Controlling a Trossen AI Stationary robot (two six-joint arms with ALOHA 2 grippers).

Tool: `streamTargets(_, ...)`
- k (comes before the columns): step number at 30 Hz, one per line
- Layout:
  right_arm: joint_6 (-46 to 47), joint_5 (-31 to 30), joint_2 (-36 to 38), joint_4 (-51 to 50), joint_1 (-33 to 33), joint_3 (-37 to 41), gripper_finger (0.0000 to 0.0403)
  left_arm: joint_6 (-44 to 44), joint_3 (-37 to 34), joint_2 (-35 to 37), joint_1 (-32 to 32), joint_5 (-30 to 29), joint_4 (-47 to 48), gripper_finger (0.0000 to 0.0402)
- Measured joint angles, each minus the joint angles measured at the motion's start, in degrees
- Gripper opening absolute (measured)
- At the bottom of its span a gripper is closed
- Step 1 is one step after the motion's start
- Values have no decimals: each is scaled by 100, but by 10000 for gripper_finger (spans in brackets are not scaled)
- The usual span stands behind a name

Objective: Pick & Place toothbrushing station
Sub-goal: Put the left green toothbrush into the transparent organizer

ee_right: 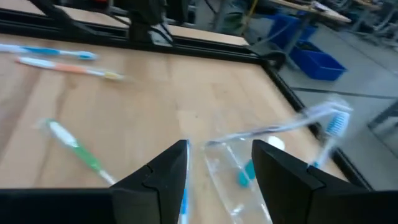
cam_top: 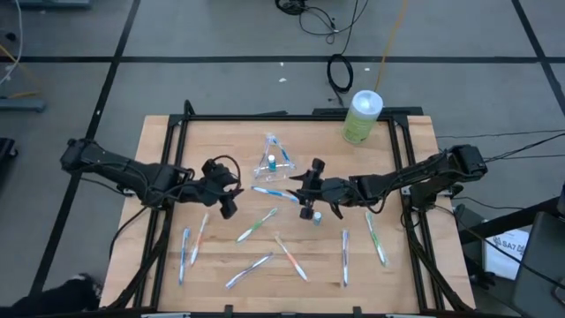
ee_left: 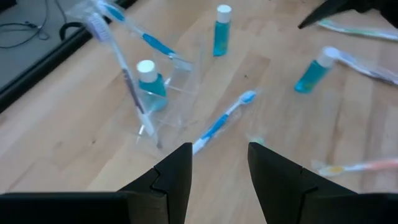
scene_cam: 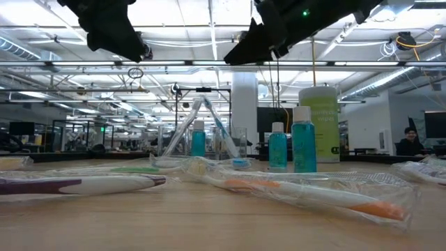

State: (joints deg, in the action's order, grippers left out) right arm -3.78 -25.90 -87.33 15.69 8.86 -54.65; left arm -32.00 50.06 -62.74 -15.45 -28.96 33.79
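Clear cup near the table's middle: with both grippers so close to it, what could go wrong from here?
The clear cup already holds two toothbrushes leaning out over its rim, so a nudge from the open right gripper could tip it. A white-capped teal bottle stands right beside that gripper and might get knocked over. The open left gripper hovers near the blue toothbrush; both arms converging risks contact.

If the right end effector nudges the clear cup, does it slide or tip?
Probably tips. The clear cup looks thin and light, and the toothbrushes leaning out of it make it top-heavy. The small bottle inside adds little ballast. It would likely skid easily on the smooth table.
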Motion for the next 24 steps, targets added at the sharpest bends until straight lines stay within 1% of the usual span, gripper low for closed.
streamTargets(4, -1, 69, 0, 102, 2, 0, 165, 92, 0, 0, -158, 1, 23, 164)
streamTargets(11, -132, 71, 0, 110, 2, 0, 168, -253, 0, 0, -599, -26, 34, 163)
streamTargets(15, -341, 83, 0, 106, 2, 0, 186, -816, -126, -171, -901, -307, 0, 163)
streamTargets(21, -354, 683, -2, 277, -63, 0, 214, -1890, -589, -544, -1251, -115, -73, 163)
streamTargets(24, -355, 676, -2, 332, -114, 0, 219, -2174, -795, -864, -1314, -138, -328, 163)
